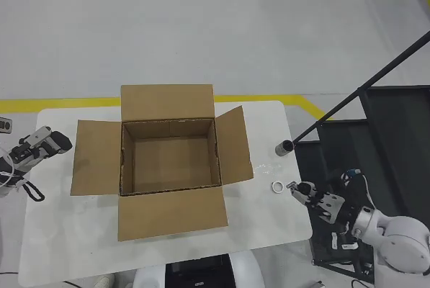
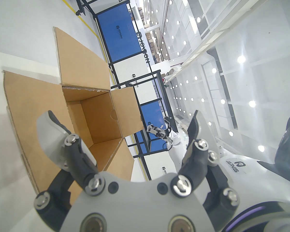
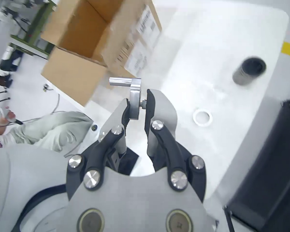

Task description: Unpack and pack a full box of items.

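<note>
At the desk's (image 1: 272,129) right edge, well apart from the open box (image 1: 170,212), my right claw (image 3: 137,102) is clenched on a small metal crank (image 3: 134,90) (disc with a stub handle). It looks rigid, dense and slick, so gripping the flat disc faces seems safest. My left claw (image 2: 120,119) hangs released by the box's left flap.

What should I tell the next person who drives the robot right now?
Left gripper: open, empty, beside a flap of the box.
Right gripper: shut on a metal part, near the edge of the table.
White ring and dark cylinder sit on the table, apart, beside the box.
Done: box open, looks empty.
Left: probably packing the three items back.
</note>
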You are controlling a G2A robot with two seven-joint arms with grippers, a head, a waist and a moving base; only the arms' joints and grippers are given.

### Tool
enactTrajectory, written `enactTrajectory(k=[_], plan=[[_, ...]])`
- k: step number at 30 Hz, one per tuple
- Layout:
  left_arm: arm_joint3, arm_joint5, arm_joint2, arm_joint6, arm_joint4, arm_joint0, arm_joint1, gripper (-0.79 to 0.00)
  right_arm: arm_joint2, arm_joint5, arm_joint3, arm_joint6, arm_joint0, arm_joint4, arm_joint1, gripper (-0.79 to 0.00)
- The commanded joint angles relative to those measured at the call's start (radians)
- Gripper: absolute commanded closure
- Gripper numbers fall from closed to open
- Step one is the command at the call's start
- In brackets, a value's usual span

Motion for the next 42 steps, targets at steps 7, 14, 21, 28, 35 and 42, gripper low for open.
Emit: enactTrajectory(k=[7, 14, 21, 28, 35, 42], plan=[[0.000, 0.000, 0.000, 0.000, 0.000, 0.000, 0.000, -0.785, -0.135, 0.014, 0.122, -0.174, -0.044, -0.430, -0.003, 0.000], [0.000, 0.000, 0.000, 0.000, 0.000, 0.000, 0.000, -0.785, -0.281, 0.105, 0.261, -0.409, -0.015, -0.777, -0.005, 0.000], [0.000, 0.000, 0.000, 0.000, 0.000, 0.000, 0.000, -0.785, -0.371, 0.253, 0.371, -0.572, 0.041, -0.927, -0.007, 0.000], [0.000, 0.000, 0.000, 0.000, 0.000, 0.000, 0.000, -0.785, -0.396, 0.323, 0.407, -0.595, 0.059, -0.967, -0.004, 0.000], [0.000, 0.000, 0.000, 0.000, 0.000, 0.000, 0.000, -0.785, -0.427, 0.358, 0.441, -0.588, 0.091, -0.959, -0.002, 0.000], [0.000, 0.000, 0.000, 0.000, 0.000, 0.000, 0.000, -0.785, -0.433, 0.366, 0.434, -0.575, 0.106, -0.930, 0.003, -0.785]])
